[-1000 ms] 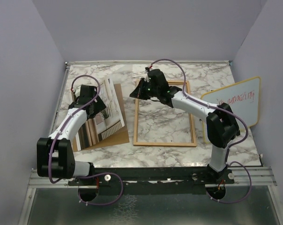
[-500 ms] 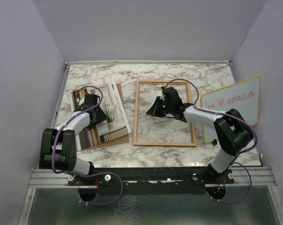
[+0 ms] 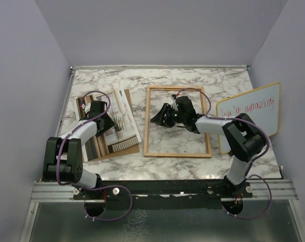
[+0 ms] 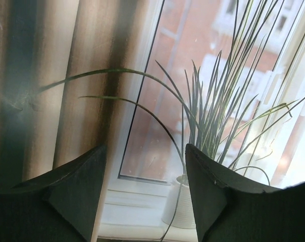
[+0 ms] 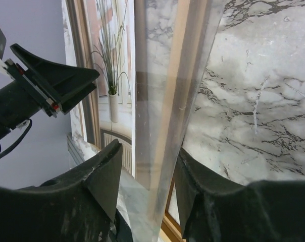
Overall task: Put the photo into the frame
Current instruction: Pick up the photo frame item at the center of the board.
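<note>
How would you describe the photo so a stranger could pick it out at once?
On the marble table, look to the left half, where a brown board lies. The photo rests on it. It alone shows a picture: curtains, a window and a grassy potted plant, while the wooden frame beside it shows only marble and the whiteboard bears red handwriting.

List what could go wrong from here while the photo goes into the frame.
1. The left gripper hangs open close above the photo, which lies flat; pinching it could crease the print.
2. The right gripper stands open astride what looks like a clear sheet at the rim of the frame; a sideways move could shove the frame.
3. The right arm lies across the frame's opening, so it may block the photo's way in.
</note>
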`<action>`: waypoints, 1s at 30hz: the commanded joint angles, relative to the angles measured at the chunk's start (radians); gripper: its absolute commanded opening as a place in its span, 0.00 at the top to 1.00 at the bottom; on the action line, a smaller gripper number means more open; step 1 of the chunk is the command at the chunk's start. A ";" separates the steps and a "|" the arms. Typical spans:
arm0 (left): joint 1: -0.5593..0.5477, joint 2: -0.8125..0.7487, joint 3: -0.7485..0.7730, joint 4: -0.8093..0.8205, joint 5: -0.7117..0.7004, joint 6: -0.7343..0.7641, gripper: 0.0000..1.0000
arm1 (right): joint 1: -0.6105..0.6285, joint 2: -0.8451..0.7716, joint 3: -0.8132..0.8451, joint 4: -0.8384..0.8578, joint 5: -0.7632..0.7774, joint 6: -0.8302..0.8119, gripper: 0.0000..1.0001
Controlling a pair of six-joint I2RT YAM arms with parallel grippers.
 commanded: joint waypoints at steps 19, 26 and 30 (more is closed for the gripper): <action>0.004 -0.036 0.006 -0.094 0.083 -0.003 0.35 | 0.002 0.070 0.132 0.058 -0.073 0.020 1.00; 0.005 -0.118 0.105 -0.193 0.030 0.057 0.28 | 0.002 -0.131 0.219 -0.289 0.079 -0.104 0.99; 0.005 -0.108 0.133 -0.210 0.012 0.096 0.26 | -0.001 -0.229 0.268 -0.493 0.163 -0.159 1.00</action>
